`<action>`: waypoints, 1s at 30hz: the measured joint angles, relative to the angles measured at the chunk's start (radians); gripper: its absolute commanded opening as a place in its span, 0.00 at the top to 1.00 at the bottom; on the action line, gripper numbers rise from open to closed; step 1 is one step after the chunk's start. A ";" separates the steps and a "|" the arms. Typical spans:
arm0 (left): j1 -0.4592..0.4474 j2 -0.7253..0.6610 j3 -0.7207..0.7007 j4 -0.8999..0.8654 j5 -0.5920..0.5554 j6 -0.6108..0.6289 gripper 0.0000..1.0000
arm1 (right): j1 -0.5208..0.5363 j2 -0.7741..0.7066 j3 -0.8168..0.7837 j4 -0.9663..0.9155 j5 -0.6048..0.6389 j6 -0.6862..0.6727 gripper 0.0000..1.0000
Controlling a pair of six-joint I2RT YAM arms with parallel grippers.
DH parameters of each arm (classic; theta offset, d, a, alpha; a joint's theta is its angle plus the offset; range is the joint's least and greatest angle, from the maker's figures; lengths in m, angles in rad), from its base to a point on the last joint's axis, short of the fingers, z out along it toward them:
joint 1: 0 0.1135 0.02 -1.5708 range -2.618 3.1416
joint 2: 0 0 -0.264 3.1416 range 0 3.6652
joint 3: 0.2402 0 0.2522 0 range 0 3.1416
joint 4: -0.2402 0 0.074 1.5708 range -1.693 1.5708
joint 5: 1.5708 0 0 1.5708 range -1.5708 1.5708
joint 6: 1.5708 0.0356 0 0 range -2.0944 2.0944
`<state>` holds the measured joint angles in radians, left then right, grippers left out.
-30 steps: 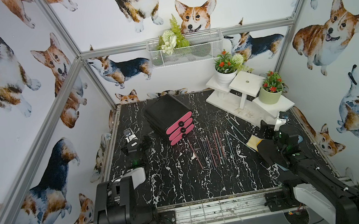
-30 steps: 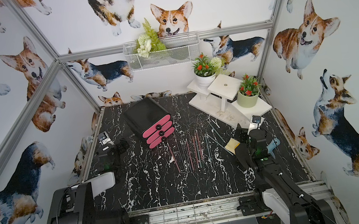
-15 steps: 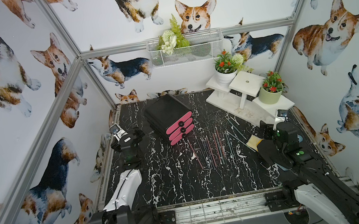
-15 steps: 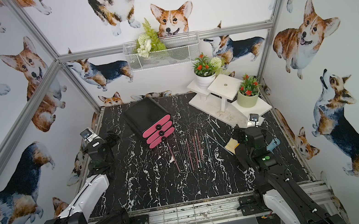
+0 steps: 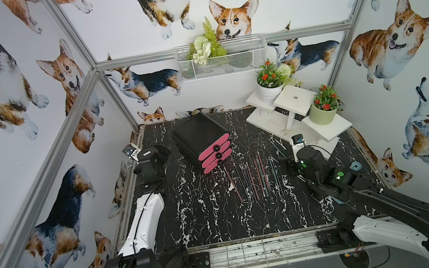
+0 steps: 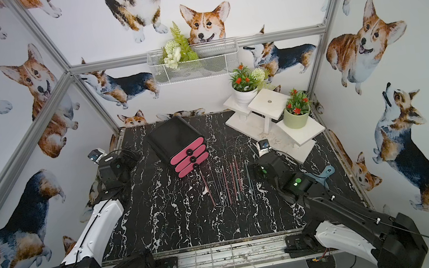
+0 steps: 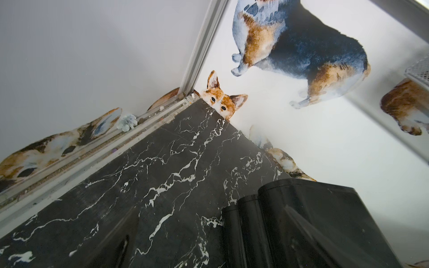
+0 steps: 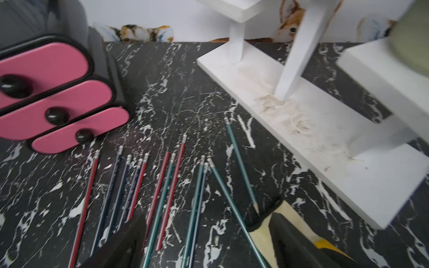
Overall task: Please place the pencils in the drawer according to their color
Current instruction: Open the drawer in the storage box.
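Pencils (image 8: 242, 166): look light, stiff, thin and likely to roll, so pinch one mid-shaft | your right gripper (image 8: 209, 232) gapes over those in front of the drawer (image 8: 58, 92) | left gripper (image 7: 209, 232) wide, empty

Arms (image 5: 375, 197) black; white link shells (image 5: 146, 222); thin black cables (image 6: 93, 225); green lights (image 5: 339, 173).

Bright, even white light fills both top views, shadows soft on the marble tabletop (image 5: 220, 220). The right wrist view smears with motion blur (worst on the white stand (image 8: 301, 130)); the left wrist view catches pale sheen on the drawer (image 7: 325, 208).
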<state>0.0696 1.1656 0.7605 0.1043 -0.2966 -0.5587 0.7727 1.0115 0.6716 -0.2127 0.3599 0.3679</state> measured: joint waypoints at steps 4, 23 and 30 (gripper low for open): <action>0.003 0.023 0.017 -0.046 0.047 -0.044 0.00 | 0.046 0.187 0.085 0.083 -0.038 0.008 0.29; 0.011 0.089 0.074 -0.100 0.148 -0.114 0.00 | 0.061 0.820 0.614 0.260 -0.393 -0.051 0.45; 0.011 0.100 0.074 -0.100 0.170 -0.118 0.00 | 0.074 0.898 0.721 0.259 -0.439 -0.062 0.45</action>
<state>0.0803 1.2655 0.8341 0.0044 -0.1268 -0.6765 0.8471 1.9091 1.3930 0.0467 -0.0788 0.3061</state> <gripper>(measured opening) 0.998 0.551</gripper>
